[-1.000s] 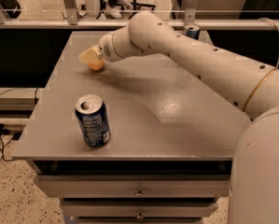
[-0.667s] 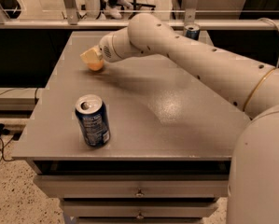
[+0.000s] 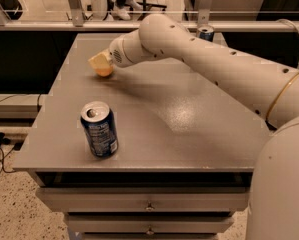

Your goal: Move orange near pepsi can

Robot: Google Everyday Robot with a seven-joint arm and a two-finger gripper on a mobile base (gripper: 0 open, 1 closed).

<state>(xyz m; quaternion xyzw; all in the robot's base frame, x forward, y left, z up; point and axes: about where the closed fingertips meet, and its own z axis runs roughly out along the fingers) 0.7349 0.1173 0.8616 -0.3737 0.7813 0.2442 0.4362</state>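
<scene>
The orange (image 3: 104, 72) lies on the grey table (image 3: 189, 129) at the far left. My gripper (image 3: 100, 64) is right against its right side, reaching in from the right. The pepsi can (image 3: 99, 129), dark blue with a silver top, stands upright near the table's front left corner. It is well apart from the orange and nearer the camera.
Another can (image 3: 205, 32) stands at the table's back edge, partly behind my arm (image 3: 214, 59). A rail runs behind the table. Drawers (image 3: 149, 204) sit under the front edge. Floor and cables lie to the left.
</scene>
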